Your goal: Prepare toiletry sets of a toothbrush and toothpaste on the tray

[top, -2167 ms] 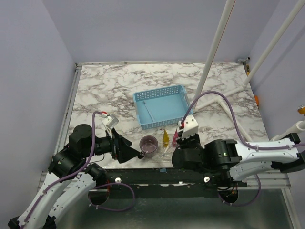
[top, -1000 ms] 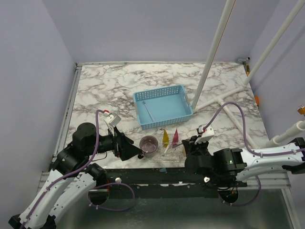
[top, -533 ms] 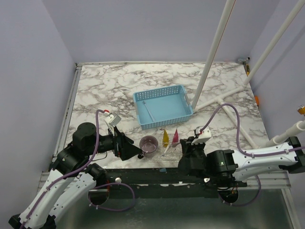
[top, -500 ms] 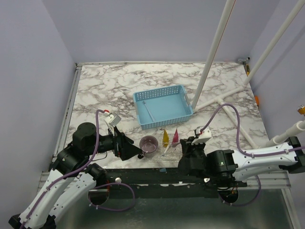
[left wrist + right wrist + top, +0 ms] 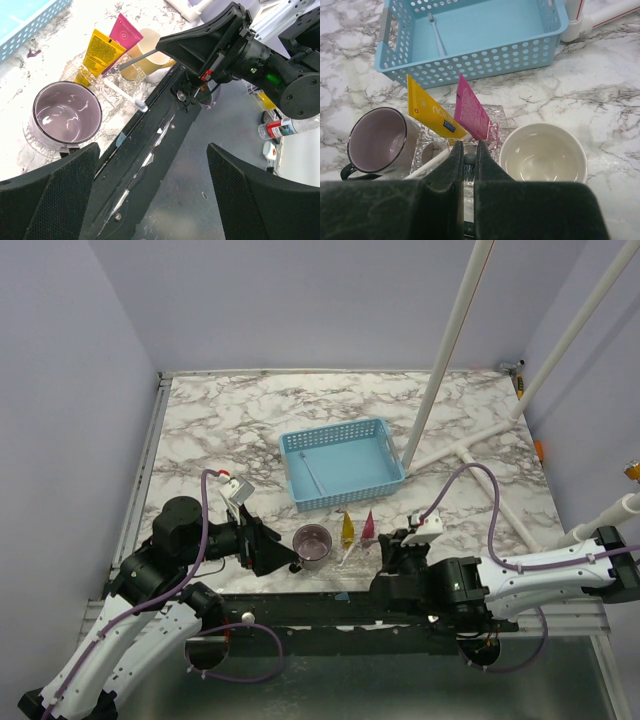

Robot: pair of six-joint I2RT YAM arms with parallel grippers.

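Two claws, two states. My right claw [image 5: 468, 146] is pinched almost fully closed, only a slit between the fingers, and it's clamped on a thin grey stick [image 5: 140, 56]. It looks like a toothbrush handle, but the head is not visible. In the left wrist view the stick pokes out of the fingertips, crosses in front of the cream mug [image 5: 142, 70] and ends near the bottom of the pink tube [image 5: 126, 34]. Can't tell if it touches the tube.

My left claw [image 5: 152, 150] is spread wide with nothing in it. In the overhead view it sits low in the frame, just left of the purple mug [image 5: 379, 141], tips pointing at it.

Task stuff: the clear tray [image 5: 496, 114] sits on the table [image 5: 600, 90], lower middle of the right wrist frame. The purple mug is just beside it on the left and the cream mug just beside it on the right. The yellow tube [image 5: 431, 116] and the pink tube are both on the tray, tilted, wide flat ends up and narrow ends down, just beside each other. One white toothbrush [image 5: 437, 159] lies flat on the tray, running from the foot of the tubes toward the lower left of that frame. A second toothbrush [image 5: 436, 36] lies inside the blue basket [image 5: 485, 62], upper left of the frame, beyond the tray.
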